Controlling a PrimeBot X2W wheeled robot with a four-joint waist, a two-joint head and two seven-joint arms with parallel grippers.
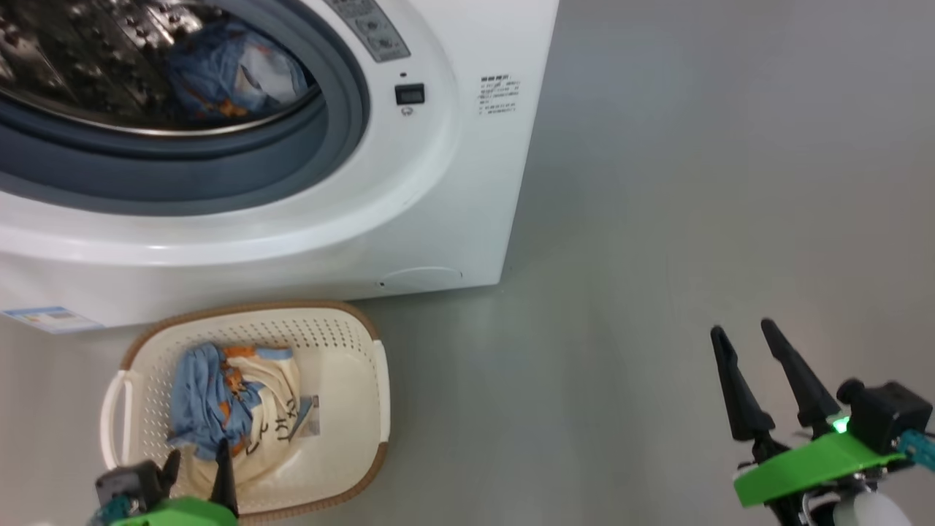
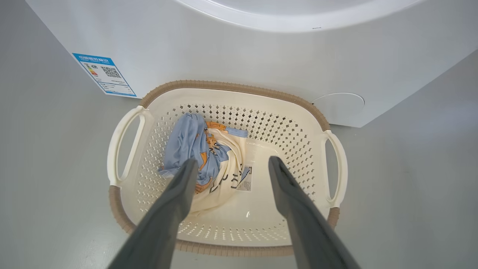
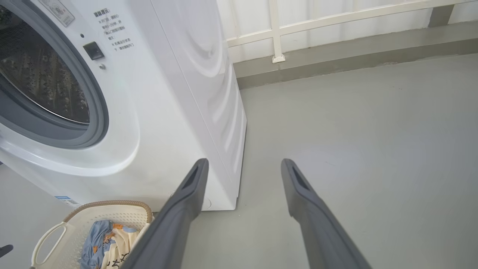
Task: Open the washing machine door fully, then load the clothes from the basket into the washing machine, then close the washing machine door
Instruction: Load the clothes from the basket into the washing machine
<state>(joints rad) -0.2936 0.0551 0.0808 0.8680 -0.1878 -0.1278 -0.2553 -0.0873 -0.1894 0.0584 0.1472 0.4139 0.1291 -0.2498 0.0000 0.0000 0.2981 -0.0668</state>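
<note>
Grey floor [image 1: 657,219] runs across the head view, with the washing machine [image 1: 453,183] at the upper left. Its drum [image 1: 88,66] is uncovered, and a blue garment [image 1: 226,73] lies inside. The basket [image 1: 350,351] sits on the floor just in front of the machine and holds the clothes [image 1: 234,402], blue over cream. The left gripper [image 1: 197,449] hangs over the basket's near edge. The right gripper [image 1: 741,327] is well apart at the lower right, over bare floor, its fingers spread and holding nothing.

From the left wrist, the left gripper's fingers stand wide apart and empty above the basket. One finger is over the clothes, the other over the basket floor beside a sticker [image 2: 245,178]. A blue label [image 2: 104,74] marks the machine's front.

From the right wrist, the parted fingers point at the machine's corner. The basket is at the lower left, and a white railing [image 3: 276,30] stands behind.
</note>
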